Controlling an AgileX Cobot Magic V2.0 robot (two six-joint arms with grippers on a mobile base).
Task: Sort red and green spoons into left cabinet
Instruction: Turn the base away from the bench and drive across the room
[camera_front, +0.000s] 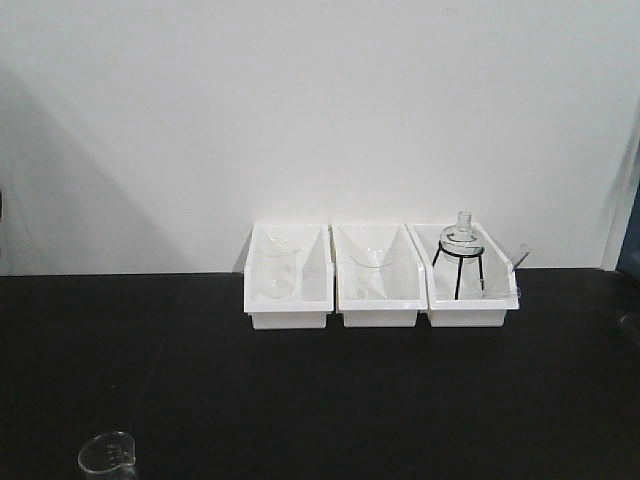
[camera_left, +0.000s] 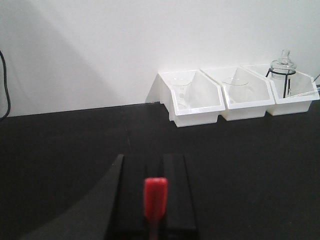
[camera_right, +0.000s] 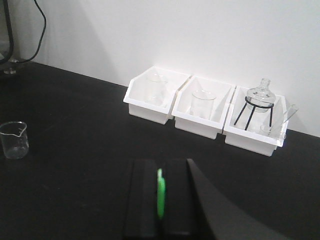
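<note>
Red spoon (camera_left: 155, 197) sits nipped end-on between the jaws of our left gripper (camera_left: 153, 167). The green spoon (camera_right: 160, 200) is clamped likewise in our right gripper (camera_right: 161, 167). We judge both are held this way for carrying together. We see no cabinet in any view. Three white bins (camera_front: 290, 318) line the far edge of the worktop (camera_front: 320, 410).

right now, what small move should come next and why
Probably swing the left gripper leftward, with it shut on the red spoon: no cabinet is in view, and the white bins ahead hold glassware.
</note>
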